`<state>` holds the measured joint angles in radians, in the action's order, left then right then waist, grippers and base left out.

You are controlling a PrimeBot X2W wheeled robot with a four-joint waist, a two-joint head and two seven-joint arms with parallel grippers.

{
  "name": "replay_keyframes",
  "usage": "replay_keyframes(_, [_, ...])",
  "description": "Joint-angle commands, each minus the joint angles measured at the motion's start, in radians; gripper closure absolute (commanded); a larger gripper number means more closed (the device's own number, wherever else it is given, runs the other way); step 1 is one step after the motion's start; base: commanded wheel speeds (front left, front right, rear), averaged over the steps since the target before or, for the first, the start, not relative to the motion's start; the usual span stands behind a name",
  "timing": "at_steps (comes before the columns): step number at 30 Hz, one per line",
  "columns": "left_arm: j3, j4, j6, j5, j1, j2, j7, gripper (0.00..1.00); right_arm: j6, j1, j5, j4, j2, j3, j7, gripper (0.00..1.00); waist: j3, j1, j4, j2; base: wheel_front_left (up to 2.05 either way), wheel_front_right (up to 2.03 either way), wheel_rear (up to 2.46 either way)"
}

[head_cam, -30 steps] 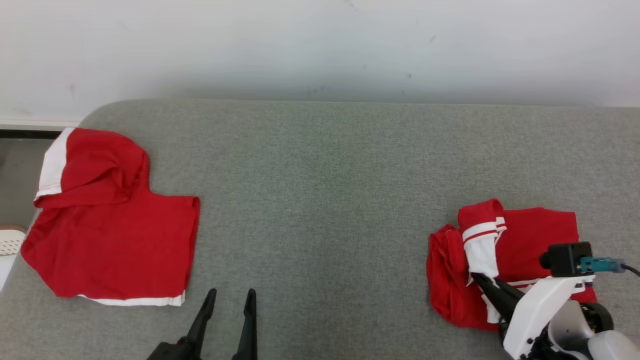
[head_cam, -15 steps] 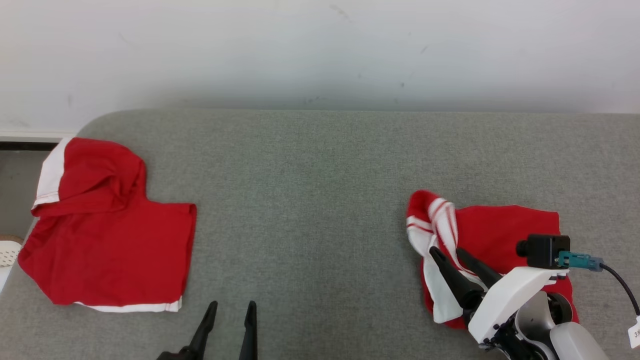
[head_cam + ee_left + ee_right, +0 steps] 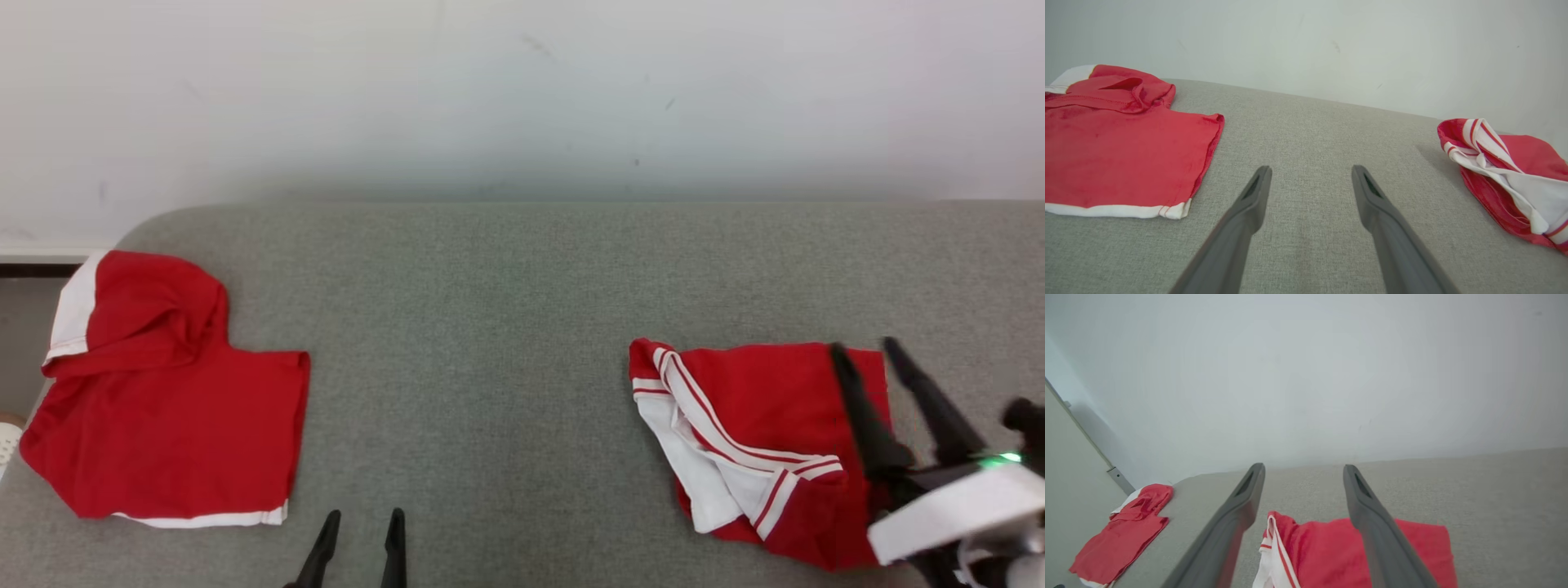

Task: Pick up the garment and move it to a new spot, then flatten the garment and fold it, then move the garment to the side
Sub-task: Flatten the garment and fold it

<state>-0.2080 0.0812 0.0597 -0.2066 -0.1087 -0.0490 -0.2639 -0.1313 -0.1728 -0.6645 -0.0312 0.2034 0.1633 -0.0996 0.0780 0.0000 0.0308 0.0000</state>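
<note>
Right gripper (image 3: 864, 347): two long black tapered fingers (image 3: 861, 408) on a glossy white wrist shell (image 3: 955, 506), small green light (image 3: 998, 459) on top (black housing (image 3: 1027, 415) beside it). Left gripper (image 3: 364, 516): same dark fingers, slotted recess near each tip.

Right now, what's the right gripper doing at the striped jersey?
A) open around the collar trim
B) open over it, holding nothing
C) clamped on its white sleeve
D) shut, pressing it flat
B: the right gripper has its fingers spread apart over the right edge of the striped jersey, with no cloth between them.
</note>
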Motion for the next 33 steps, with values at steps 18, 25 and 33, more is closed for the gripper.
replay_keyframes(18, [0.043, -0.048, 0.003, 0.026, -0.056, -0.003, 0.000, 0.00, 0.001, 0.143, 0.282, 0.315, 0.094, -0.078, 0.344, 0.06, -0.058, 0.0000, -0.013, 0.0000, 0.00, 0.00, 0.00])
replay_keyframes(25, [0.049, -0.045, -0.004, 0.036, -0.038, -0.003, 0.000, 0.00, 0.001, 0.061, 0.289, 0.475, 0.083, 0.028, 0.352, 1.00, -0.037, 0.0000, 0.011, 0.0000, 0.00, 0.00, 0.00])
replay_keyframes(33, [0.049, -0.045, -0.002, 0.036, -0.027, -0.003, -0.001, 0.00, 0.001, -0.040, 0.274, 0.619, 0.044, 0.155, 0.363, 1.00, -0.017, 0.0000, 0.050, 0.0000, 0.00, 0.00, 0.00])
